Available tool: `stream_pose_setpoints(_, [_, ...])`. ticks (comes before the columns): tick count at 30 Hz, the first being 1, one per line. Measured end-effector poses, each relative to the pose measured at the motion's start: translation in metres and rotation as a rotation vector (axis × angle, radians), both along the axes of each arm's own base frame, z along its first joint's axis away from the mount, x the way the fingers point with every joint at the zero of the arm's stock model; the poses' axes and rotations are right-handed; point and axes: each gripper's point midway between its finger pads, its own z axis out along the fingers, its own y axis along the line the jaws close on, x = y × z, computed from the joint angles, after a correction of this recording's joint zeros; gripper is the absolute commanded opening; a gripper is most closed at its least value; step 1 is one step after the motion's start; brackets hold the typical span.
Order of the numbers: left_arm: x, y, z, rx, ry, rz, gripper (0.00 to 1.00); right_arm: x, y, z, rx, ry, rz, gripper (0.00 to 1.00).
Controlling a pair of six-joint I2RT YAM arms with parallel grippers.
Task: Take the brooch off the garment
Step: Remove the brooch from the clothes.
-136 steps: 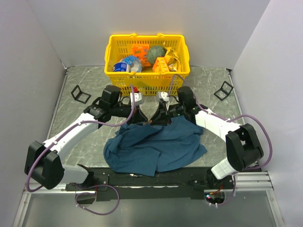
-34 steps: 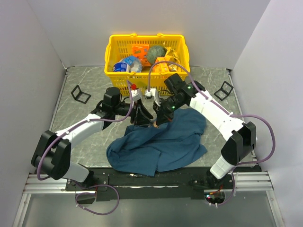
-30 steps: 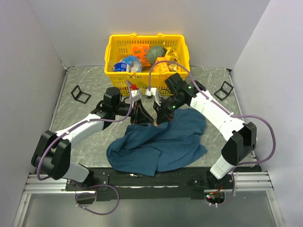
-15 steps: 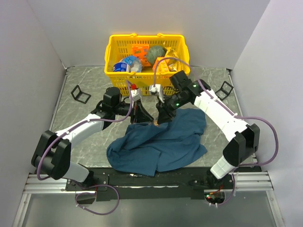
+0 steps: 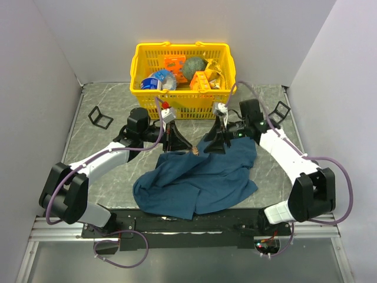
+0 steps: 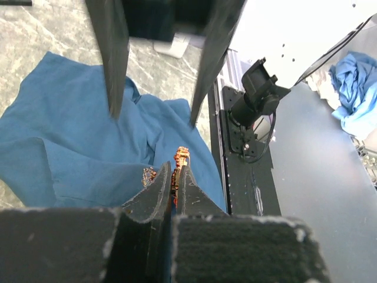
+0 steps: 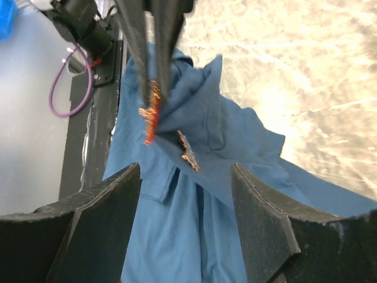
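Tabletop [image 5: 94, 159] carried the crumpled blue garment [image 5: 200, 180], with the yellow basket [image 5: 182, 100] beyond the garment's far edge. Left gripper [image 6: 174, 171] sat over that far edge with its jaws pinched together on the brooch, and the right gripper [image 7: 184, 171] was just beside it, jaws wide apart. Brooch [image 6: 182, 157], small and orange-red, stuck out past the left fingertips right above the garment; couldn't tell whether it was still pinned.

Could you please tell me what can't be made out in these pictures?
Left wrist: the left tool hides the lower part of the brooch, so whether it is free of the garment is unclear.
Top: the brooch is too small for detail.
Right wrist: a small brown piece on the garment is too blurred to identify.
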Motion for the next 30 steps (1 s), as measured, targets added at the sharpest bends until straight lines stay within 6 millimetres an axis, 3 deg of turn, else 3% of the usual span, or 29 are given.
stream_pose_setpoints(3, [0.001,-0.001,0.006,-0.011,0.001,0.002,0.01,0.006,0.004,-0.014,0.029,0.032,-0.030,0.66])
stream_pose_setpoints(10, [0.004,-0.003,0.019,-0.037,-0.019,0.004,0.01,0.042,0.016,-0.023,0.024,-0.017,-0.118,0.62])
stream_pose_setpoints(13, [0.005,-0.003,0.019,-0.038,-0.016,0.006,0.01,0.043,0.024,-0.029,0.016,-0.007,-0.117,0.58])
stream_pose_setpoints(19, [0.009,-0.004,0.019,-0.037,-0.022,0.029,0.01,0.023,0.036,-0.031,0.026,0.013,-0.035,0.56])
stream_pose_setpoints(25, [0.012,-0.005,0.017,-0.032,-0.021,0.049,0.01,-0.006,0.036,-0.037,0.039,0.043,0.041,0.57])
stream_pose_setpoints(30, [0.022,-0.007,0.019,-0.029,-0.030,0.094,0.01,-0.033,0.037,-0.024,0.079,0.022,0.107,0.58])
